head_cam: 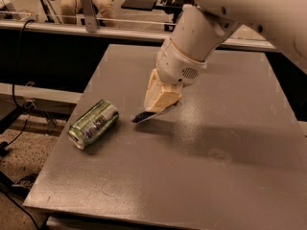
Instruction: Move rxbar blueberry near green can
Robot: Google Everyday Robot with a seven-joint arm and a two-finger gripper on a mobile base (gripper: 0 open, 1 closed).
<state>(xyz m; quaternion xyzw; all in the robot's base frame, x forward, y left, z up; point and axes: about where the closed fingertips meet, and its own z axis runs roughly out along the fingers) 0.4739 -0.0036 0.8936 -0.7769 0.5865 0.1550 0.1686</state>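
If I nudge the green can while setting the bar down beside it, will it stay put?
Probably not. The green can lies on its side on the table, so a nudge would likely roll it. Its shiny metal looks slippery, so it may also slide. The end effector holds the rxbar blueberry close beside it; release gently.

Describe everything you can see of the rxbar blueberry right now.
The rxbar blueberry is a small, flat, dark wrapper, partly hidden by the claw, which pinches it low over the grey table. One thin end pokes out, pointing toward the green can but apart from it. No lettering shows; whether its tip touches the table is unclear.
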